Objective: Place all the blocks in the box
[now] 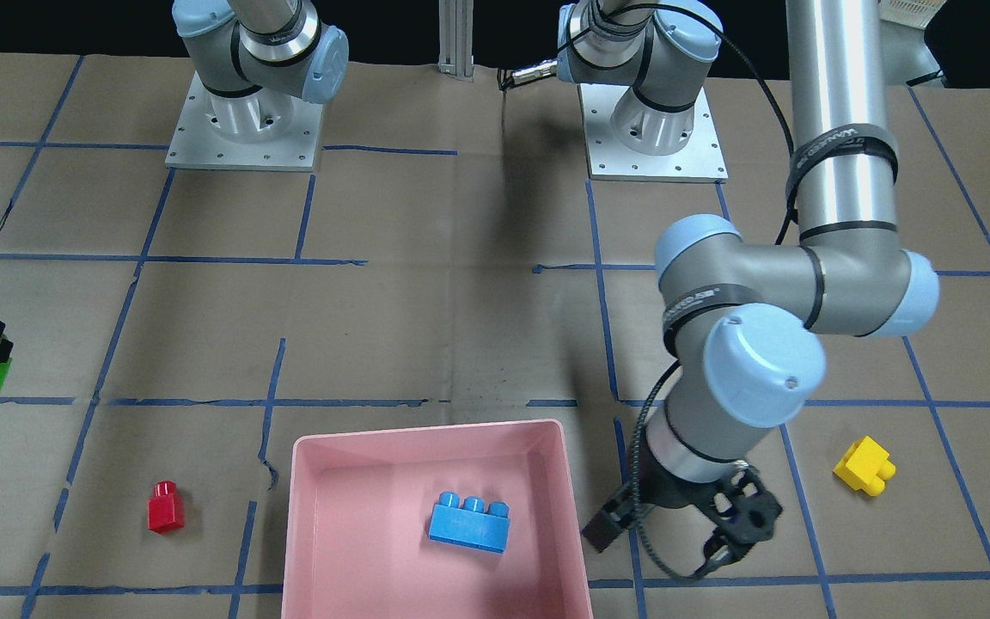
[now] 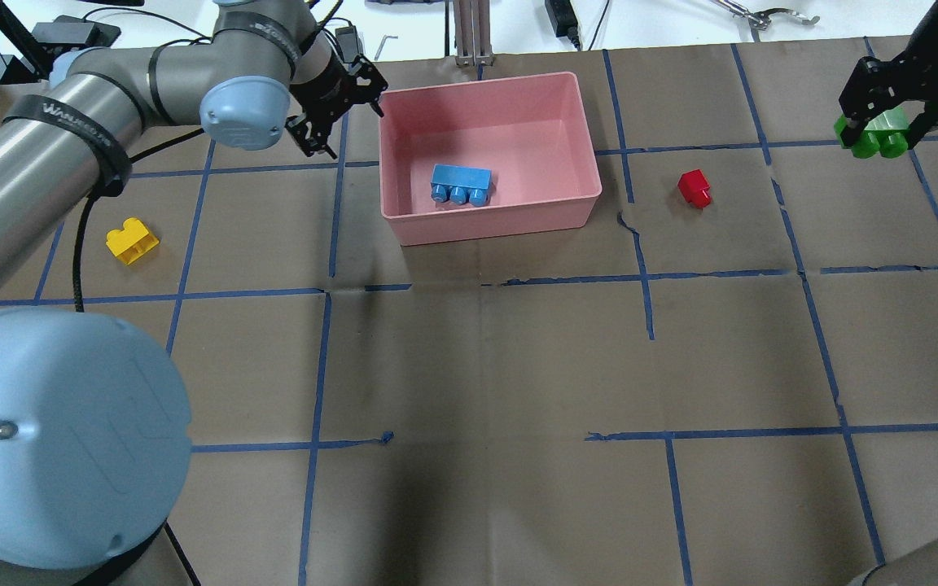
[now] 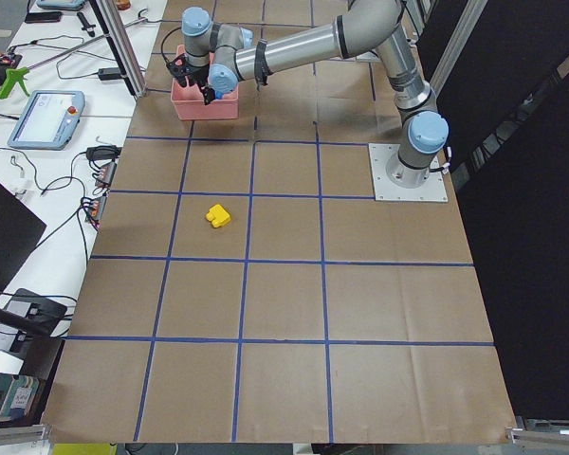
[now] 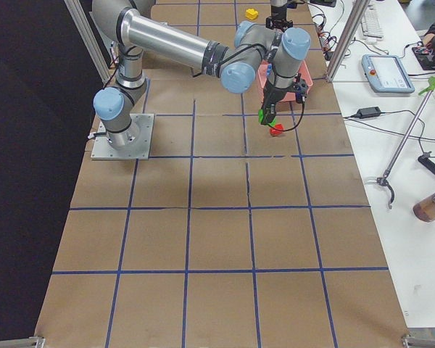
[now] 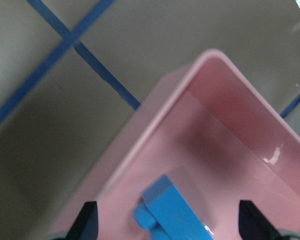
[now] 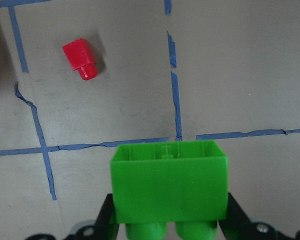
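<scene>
At twelve o'clock on the counter (image 2: 485, 366), as the overhead view frames it, sits the pink box (image 2: 489, 224). The blue block (image 2: 461, 183) lies inside it on its side, toward the seven o'clock part of the floor, with its three studs facing six o'clock. The left jaws hang at the box's ten o'clock corner. They are spread wide and hold nothing, and the wrist view looks down between them at that corner and the blue block. The yellow block (image 2: 132, 242) rests on the counter well apart from the box, at about eight o'clock from it. The red block (image 2: 694, 188) lies at the box's three o'clock, near but not touching. At two o'clock from the red block, the right jaws are closed on the green block (image 2: 876, 134), holding it above the counter.
</scene>
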Tool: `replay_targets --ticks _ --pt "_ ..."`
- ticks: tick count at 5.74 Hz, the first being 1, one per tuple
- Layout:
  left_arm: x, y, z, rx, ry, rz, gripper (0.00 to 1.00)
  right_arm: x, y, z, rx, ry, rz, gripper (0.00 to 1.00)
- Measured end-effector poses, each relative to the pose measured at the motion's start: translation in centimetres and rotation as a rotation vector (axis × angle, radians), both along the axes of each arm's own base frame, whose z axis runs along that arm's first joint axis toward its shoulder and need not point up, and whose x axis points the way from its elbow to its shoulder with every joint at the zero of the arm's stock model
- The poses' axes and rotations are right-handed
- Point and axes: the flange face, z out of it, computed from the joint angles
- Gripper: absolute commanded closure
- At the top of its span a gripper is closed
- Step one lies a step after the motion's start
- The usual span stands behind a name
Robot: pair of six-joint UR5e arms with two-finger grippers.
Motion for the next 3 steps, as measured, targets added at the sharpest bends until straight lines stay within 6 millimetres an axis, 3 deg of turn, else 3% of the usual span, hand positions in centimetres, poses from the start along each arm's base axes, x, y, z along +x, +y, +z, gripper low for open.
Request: replay_targets --ticks 1,2,3 --pt "7.1 2.0 -1.0 0.04 -0.083 -0.124 0.02 4.9 -1.5 -0.5 -0.029 0.002 -0.022 0.42" --pt "14.0 4.1 -2.6 0.088 -0.152 -0.311 0.02 11.1 -3.5 -1.3 -0.058 0.008 -0.039 0.42" --pt "19.4 5.2 -3.8 0.108 -0.196 -0.513 0.02 17.6 -5.6 -2.1 -0.076 0.011 -0.061 0.42"
